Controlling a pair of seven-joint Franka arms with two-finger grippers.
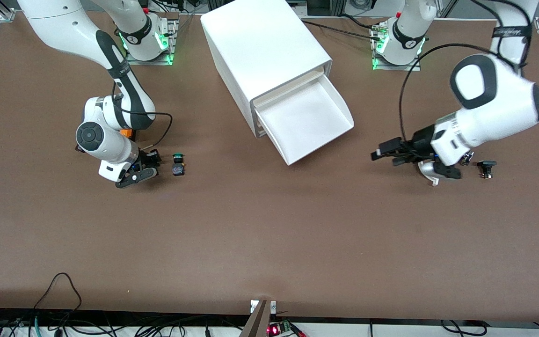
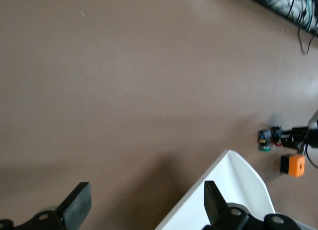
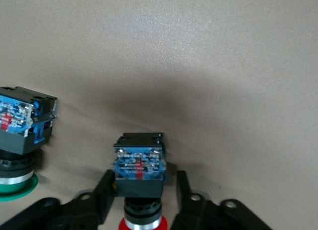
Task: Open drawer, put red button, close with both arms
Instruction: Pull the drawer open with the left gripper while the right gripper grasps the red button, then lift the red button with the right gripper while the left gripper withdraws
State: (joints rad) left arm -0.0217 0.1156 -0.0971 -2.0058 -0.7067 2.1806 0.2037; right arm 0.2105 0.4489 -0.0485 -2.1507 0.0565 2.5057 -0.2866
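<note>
The right arm's black two-finger gripper (image 3: 141,200) sits low at the table toward the right arm's end, its fingers (image 3: 105,192) still open around the red-capped push button with a black blocky body (image 3: 139,183). Just beside it lies a green-capped button (image 1: 178,164), with an orange box (image 1: 127,133) near the wrist. The white cabinet's shallow drawer (image 1: 308,122) stands pulled out. The left gripper (image 1: 388,153) hangs spread and empty over bare table near the drawer, a small black part (image 1: 486,167) near its wrist.
</note>
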